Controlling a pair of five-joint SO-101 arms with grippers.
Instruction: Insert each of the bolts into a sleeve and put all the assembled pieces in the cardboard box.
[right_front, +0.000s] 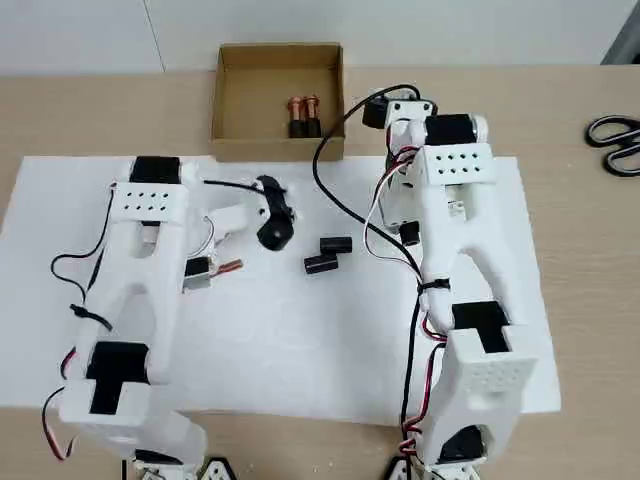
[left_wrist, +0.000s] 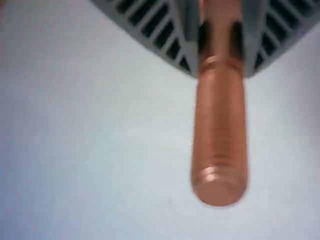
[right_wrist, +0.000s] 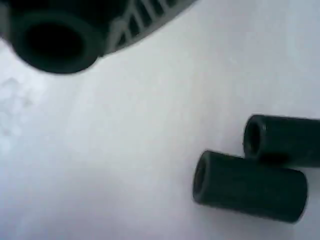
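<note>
Bolt (left_wrist: 220, 145) head hidden inside left hand (left_wrist: 220, 50); right hand (right_front: 406, 226) hides sleeve (right_wrist: 52, 42) body.

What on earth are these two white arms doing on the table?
They are pairing copper bolts with black sleeves. The left gripper holds a bolt over the white mat, and the right gripper holds a sleeve. Two more sleeves lie loose on the mat between them. Two assembled pieces already sit in the cardboard box.
</note>
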